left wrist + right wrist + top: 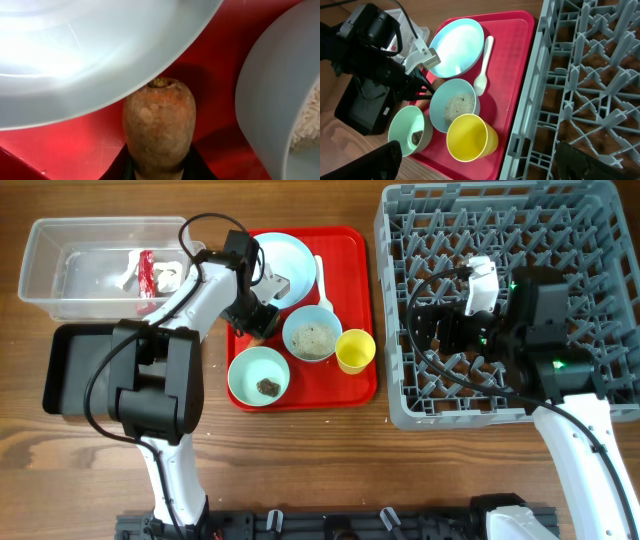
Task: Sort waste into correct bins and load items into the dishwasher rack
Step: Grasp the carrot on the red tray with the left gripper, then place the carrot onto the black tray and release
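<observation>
Brown food scrap, pinched by the left gripper on the tray between plate and bowl, may catch a rim and slip when lifted; right gripper hangs wide open over the rack.

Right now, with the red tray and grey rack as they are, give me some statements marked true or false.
The yellow plastic cup stands on the red plastic tray. True.
The white plastic spoon lies in the grey dishwasher rack. False: it lies on the tray beside the pale blue plate.
The left gripper is shut on a brown rounded food piece. True.
The clear plastic bin is empty. False: it holds crumpled wrappers.
</observation>
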You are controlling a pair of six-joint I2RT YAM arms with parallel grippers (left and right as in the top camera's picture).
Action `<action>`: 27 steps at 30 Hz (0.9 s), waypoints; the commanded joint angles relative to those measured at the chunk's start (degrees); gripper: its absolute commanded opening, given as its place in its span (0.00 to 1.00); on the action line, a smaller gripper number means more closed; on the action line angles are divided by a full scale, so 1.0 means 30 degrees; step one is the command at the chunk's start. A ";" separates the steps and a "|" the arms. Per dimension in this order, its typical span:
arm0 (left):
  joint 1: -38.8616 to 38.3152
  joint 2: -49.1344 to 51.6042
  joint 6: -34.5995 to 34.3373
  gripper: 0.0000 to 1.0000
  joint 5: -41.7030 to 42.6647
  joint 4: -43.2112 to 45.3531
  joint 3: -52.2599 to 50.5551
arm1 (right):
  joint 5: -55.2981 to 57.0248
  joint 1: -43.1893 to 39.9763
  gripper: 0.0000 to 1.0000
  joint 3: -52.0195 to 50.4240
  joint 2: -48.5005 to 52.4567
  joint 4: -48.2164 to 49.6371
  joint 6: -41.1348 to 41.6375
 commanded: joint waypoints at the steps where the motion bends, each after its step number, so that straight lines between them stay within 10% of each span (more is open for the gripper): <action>1: -0.0138 0.0051 -0.0073 0.12 0.0051 -0.0503 -0.0087 | -0.0248 0.0066 1.00 0.0029 0.0138 0.0073 0.0131; 11: -0.0117 -0.4801 -0.3832 0.05 -0.2025 -0.1428 0.2703 | -0.0240 0.0066 1.00 0.0029 0.0138 0.0073 0.0131; 16: 0.1341 -0.6703 -1.3238 0.09 -1.0921 -0.3111 0.2703 | -0.0240 0.0066 1.00 0.0029 0.0138 0.0073 0.0124; 27: 0.9908 -0.6747 -3.2217 0.21 -1.0856 -0.5785 0.0670 | -0.0262 0.0066 1.00 0.0029 0.1413 0.0138 0.0277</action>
